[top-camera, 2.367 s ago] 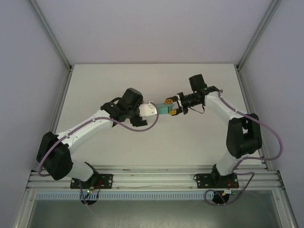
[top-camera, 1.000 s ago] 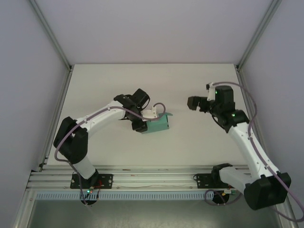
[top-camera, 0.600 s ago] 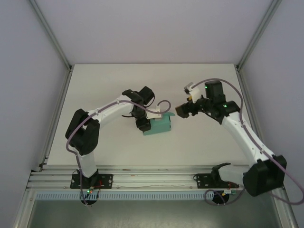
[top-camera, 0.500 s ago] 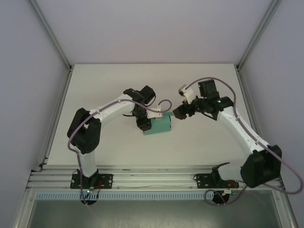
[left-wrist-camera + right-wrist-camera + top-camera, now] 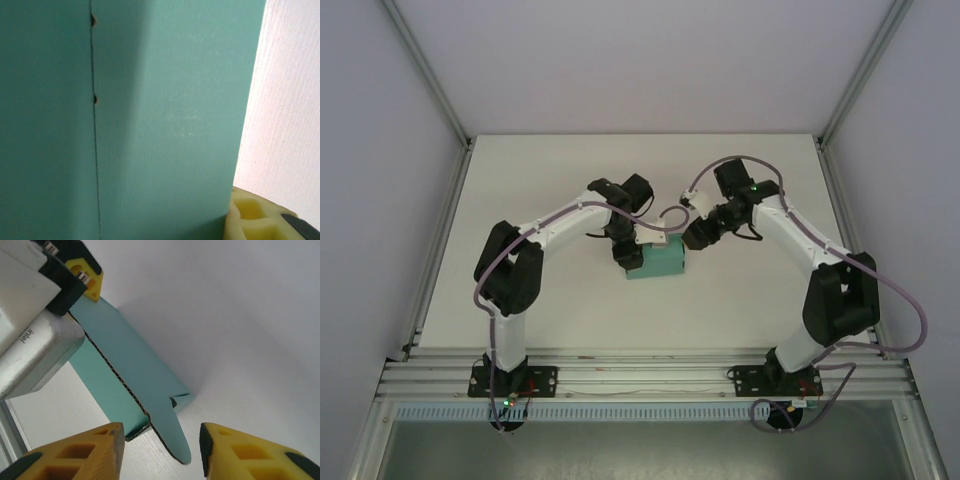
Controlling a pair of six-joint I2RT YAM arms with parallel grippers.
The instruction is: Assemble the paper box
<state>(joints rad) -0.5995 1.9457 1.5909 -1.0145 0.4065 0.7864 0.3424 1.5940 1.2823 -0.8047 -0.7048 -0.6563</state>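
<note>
The white table [image 5: 770, 300] carried the paper box [image 5: 658, 264], a small teal carton that lay between the two sets of fingers, directly under the left ones and just off the tips of the right ones. We judged the step in hand to be the closing of an end. The body already stood as a box, while one long flap [image 5: 125, 365] stuck out from it and ended in a rounded tab [image 5: 175, 442] not yet tucked in. The left fingers [image 5: 88, 276] were pinching the card at the far end of that flap and steadying the carton. The right fingers [image 5: 240, 452] stood spread, one on each side of the tab, with a gap showing on both sides, so they gripped nothing. In our judgement, the next move called for the right fingers to catch or push the tab and fold it toward the open end beside it. That would need a gentle touch, since thin card creases easily and the left pinch must not slip. We could not make out the slot meant for the tab, and the left fingers' contact on the card was hidden behind their own housing. In the left wrist view the card sat too close to read as a shape, and we made out only a seam [image 5: 93, 150] with two small nicks.
</note>
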